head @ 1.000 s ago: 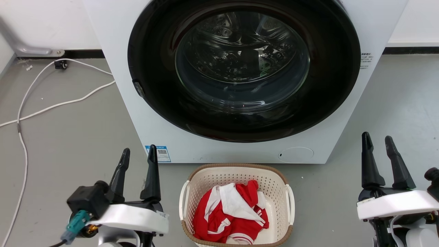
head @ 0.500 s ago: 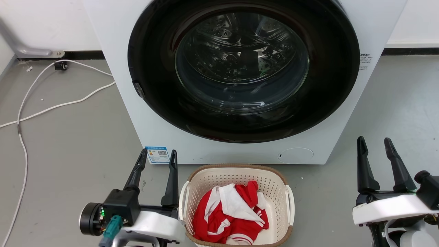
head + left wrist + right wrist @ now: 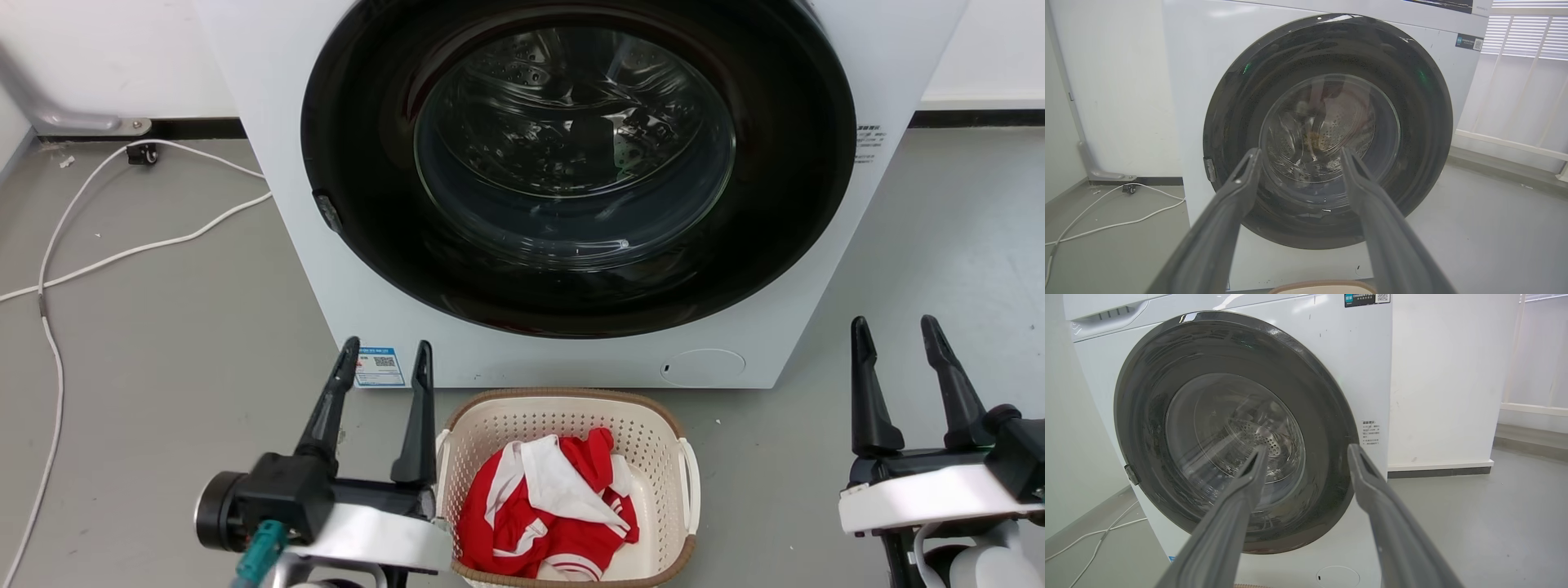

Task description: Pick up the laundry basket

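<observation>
Far left: a white cable point(image 3: 163, 242) lies loose on the grey floor point(image 3: 163, 367).

Left gripper point(image 3: 387, 347): at the near left, with its fingers pointing toward the far side. The fingers are parted to a moderate gap, with nothing between them. The inner finger stands just beside the basket's left white handle; contact cannot be told from the head view.

Laundry basket point(image 3: 531, 425): rests on the floor at near centre, just in front of the washing machine point(image 3: 490, 359) and between the two grippers. It is upright. A red and white garment point(image 3: 555, 506) lies crumpled inside.

Washing machine: a white body whose round dark door point(image 3: 571, 163) is closed. A blue label point(image 3: 380, 367) is fixed at its lower left corner.

Right gripper point(image 3: 894, 322): at the near right, well apart from the basket. Its fingers are spread to a similar gap and grasp nothing.
</observation>
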